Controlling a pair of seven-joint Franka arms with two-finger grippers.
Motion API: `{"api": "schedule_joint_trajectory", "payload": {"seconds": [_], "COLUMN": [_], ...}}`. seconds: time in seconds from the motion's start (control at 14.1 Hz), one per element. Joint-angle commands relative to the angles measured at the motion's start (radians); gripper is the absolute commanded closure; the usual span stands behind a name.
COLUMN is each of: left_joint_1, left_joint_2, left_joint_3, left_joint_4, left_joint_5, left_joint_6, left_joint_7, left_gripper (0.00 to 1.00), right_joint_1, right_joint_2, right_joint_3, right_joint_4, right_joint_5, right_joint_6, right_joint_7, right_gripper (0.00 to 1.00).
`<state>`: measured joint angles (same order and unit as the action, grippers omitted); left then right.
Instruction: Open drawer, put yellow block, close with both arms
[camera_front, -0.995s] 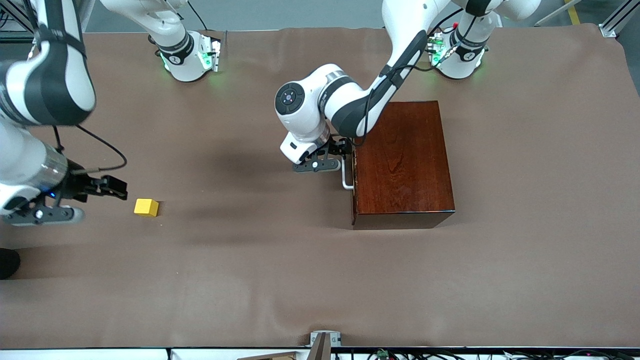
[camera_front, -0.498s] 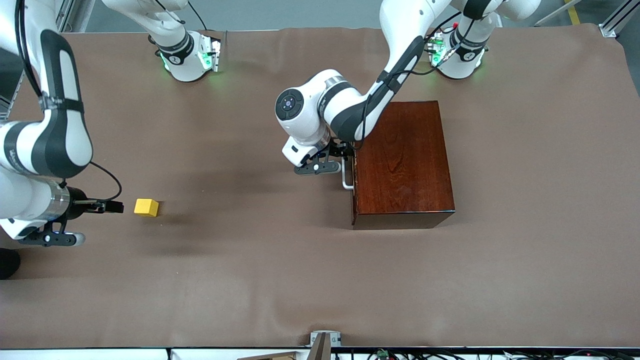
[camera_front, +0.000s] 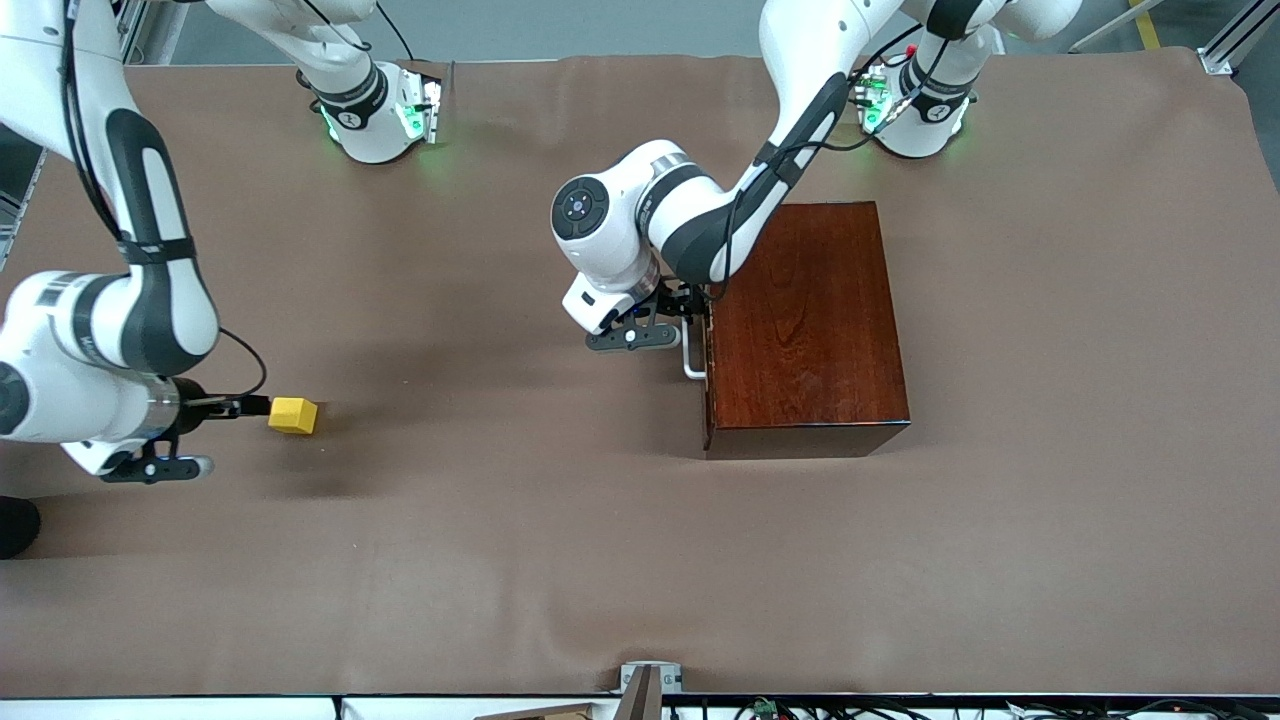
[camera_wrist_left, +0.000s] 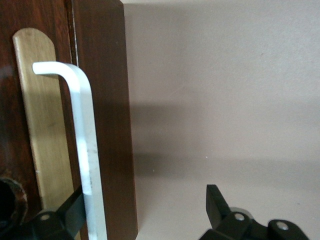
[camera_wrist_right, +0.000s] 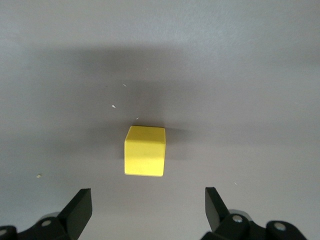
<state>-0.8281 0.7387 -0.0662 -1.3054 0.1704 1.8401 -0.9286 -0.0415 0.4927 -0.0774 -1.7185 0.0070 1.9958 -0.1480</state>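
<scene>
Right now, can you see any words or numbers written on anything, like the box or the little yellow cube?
None can be read. The yellow block has plain faces, and the wooden box and its white handle carry no writing. Small marks on the arm bases are too small to read.

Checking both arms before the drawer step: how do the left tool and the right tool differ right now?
The left tool straddles the closed mahogany drawer's white U-shaped handle; the right tool is still well above the small yellow block, not yet around it. Both are open and holding nothing.
</scene>
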Motion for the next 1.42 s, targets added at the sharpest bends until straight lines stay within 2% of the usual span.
{"api": "schedule_joint_trajectory", "payload": {"seconds": [0.0,0.28,0.64,0.85,1.35], "left_joint_1": [-0.009,-0.009,-0.008,-0.008,-0.028], "left_joint_2": [0.011,0.01,0.01,0.013,0.036], "left_joint_3": [-0.001,-0.001,-0.003,-0.004,-0.004], "left_joint_4": [0.017,0.02,0.02,0.02,0.02], "left_joint_5": [0.015,0.009,0.008,0.005,-0.014], "left_joint_6": [0.082,0.155,0.212,0.244,0.31], "left_joint_7": [-0.007,-0.016,-0.029,-0.035,-0.065], "left_gripper": [0.0,0.0,0.0,0.0,0.0], "right_joint_1": [-0.011,-0.006,-0.011,0.002,-0.012], "right_joint_2": [-0.062,-0.066,-0.06,-0.056,-0.022], "right_joint_3": [0.01,0.011,0.011,0.013,0.013], "right_joint_4": [-0.182,-0.249,-0.363,-0.383,-0.377], "right_joint_5": [0.004,0.004,0.005,0.005,0.004], "right_joint_6": [0.177,0.291,0.515,0.526,0.578], "right_joint_7": [-0.015,-0.002,0.001,0.082,0.07], "right_gripper": [0.0,0.0,0.0,0.0,0.0]}}
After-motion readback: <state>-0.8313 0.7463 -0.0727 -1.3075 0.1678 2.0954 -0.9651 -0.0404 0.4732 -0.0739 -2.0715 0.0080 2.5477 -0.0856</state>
